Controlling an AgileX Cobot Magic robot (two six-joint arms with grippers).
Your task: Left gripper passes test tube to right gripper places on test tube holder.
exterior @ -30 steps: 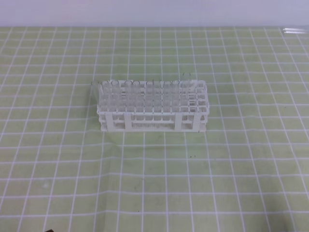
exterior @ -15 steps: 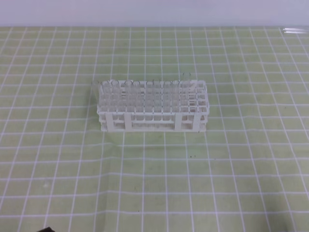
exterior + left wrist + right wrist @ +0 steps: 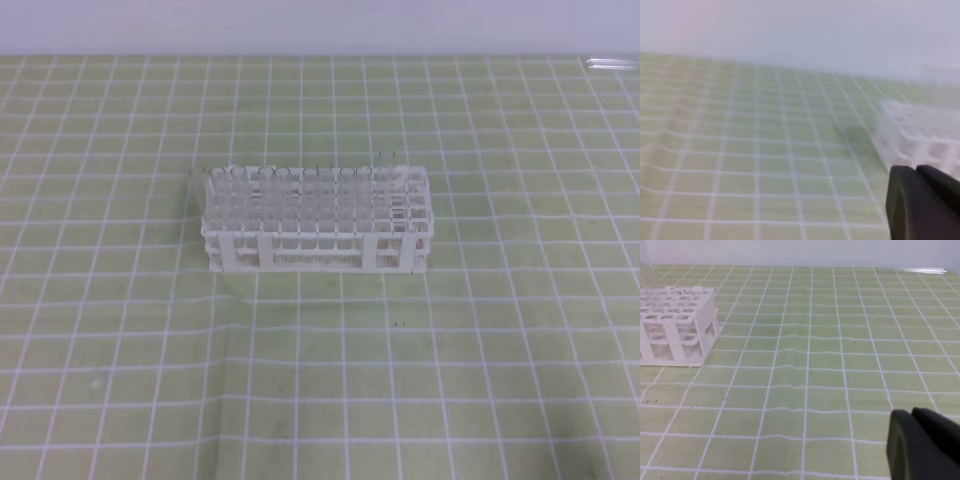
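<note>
**Both claws closed and empty, loose tube lying far off**

Here, a pale green cloth [image 3: 120,380] with a white grid pattern covers the whole work surface. Starting at the left, the left gripper [image 3: 920,172], a black two-fingered claw, shows only in its own wrist view, at about five o'clock. Its fingers are pressed together and hold nothing.

In the middle of the high view stands the test tube holder [image 3: 318,250], a white plastic rectangular rack of square grid holes. Clear tubes fill most of its rows, while the holes at its right end look empty. No arm appears in this view.

At the far right, near one o'clock, lies the test tube [image 3: 610,63], a slim clear glass tube flat on the cloth, well apart from the rack.

The right gripper [image 3: 915,415], also a black two-fingered claw, sits at five o'clock in its wrist view, its fingers together and empty.

Judging from this, the task has barely begun: pickup, handover and placing all remain.

The left wrist view is blurred and shows the rack's end but no loose tube. The right wrist view shows that tube as a bright streak at one o'clock.
</note>
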